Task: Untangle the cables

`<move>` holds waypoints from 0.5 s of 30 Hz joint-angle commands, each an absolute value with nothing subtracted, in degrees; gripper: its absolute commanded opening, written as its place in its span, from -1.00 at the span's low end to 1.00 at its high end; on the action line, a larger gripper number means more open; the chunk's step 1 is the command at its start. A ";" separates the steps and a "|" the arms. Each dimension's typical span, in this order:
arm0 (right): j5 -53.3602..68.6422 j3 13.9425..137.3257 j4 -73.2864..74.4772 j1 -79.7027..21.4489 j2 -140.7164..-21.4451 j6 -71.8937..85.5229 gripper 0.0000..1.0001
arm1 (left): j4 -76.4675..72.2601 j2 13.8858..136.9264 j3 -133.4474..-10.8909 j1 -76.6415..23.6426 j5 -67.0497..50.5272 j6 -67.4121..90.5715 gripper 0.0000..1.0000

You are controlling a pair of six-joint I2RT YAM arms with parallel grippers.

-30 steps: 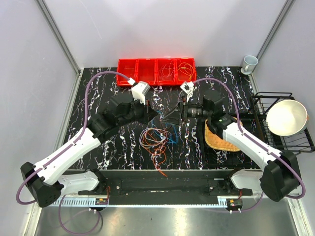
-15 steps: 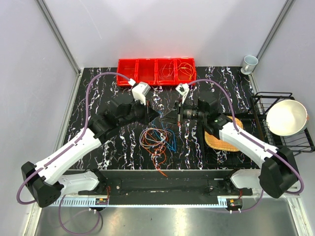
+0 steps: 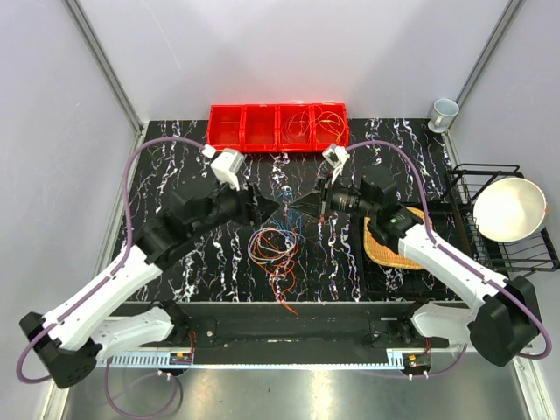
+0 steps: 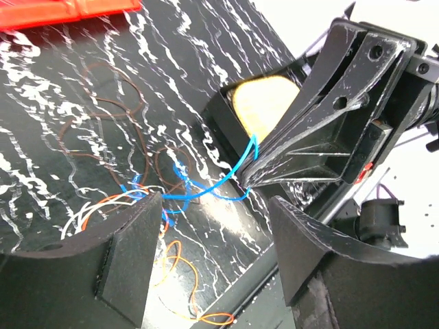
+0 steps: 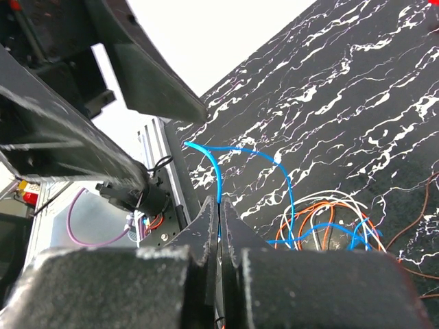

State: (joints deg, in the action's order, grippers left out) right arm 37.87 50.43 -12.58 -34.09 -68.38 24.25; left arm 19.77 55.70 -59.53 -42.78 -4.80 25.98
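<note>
right gripper [image 5: 218,203] pinched tight on the blue cable [image 5: 276,164] just past the far side of the cable tangle [image 3: 276,249], strand arcing from its tips down into the tangle; left gripper [image 4: 216,229] spread, empty, facing it, so right does the pull.

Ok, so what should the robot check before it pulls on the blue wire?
1. Right gripper shut on the blue wire: ok, pinched between its fingertips.
2. Left gripper open and holding nothing: ok.
3. The two grippers apart from each other: ok, a gap shows between them.
4. Blue wire free of the pile of wires: not ok, it runs down into the orange and white loops.
5. No knots in the pile: cannot tell, the loops overlap too much.
</note>
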 commanded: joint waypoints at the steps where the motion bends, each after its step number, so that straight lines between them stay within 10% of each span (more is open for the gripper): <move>1: 35.34 50.71 -14.24 -34.54 -66.27 23.55 -1.00 | 17.76 51.77 -57.13 -42.36 -0.09 26.81 0.31; 15: 33.49 54.31 -12.92 -34.54 -68.11 26.45 -1.00 | 4.14 49.48 -45.88 -43.06 -1.67 25.49 0.78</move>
